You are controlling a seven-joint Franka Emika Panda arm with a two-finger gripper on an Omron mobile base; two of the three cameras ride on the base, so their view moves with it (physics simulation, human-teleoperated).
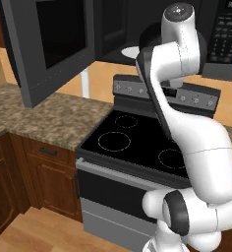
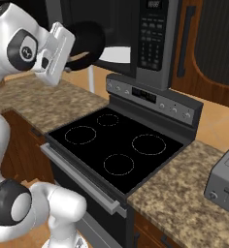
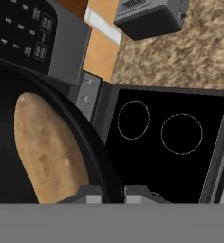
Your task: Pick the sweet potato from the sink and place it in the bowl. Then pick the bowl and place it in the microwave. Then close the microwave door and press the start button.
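The gripper [image 3: 107,192] is clamped on the rim of the bowl [image 3: 92,142], its two dark fingertips [image 3: 88,193] pinching the glossy black wall from either side in the hand view. Inside the bowl lies the sweet potato [image 3: 45,147], a long tan tuber with a few darker spots, resting against the inner wall just beside the held rim. In the right base view the bowl [image 2: 87,46] hangs from the white hand at the mouth of the microwave [image 2: 153,38], tilted and raised above the stove [image 2: 119,145], with the pale turntable plate [image 2: 117,54] visible just behind and below it. The keypad panel [image 2: 152,34] sits on the right of the microwave's front, its rows of small buttons also showing at the upper left of the hand view. The microwave door [image 1: 46,47] stands swung wide open to the left in the left base view, its dark window facing out over the tabletop [image 1: 44,115]. Below, the stove's black glass top carries four thin burner rings, and a grey control strip with knobs runs along its back. A grey toaster [image 2: 225,184] sits on the speckled tabletop at the far right, well apart from the bowl
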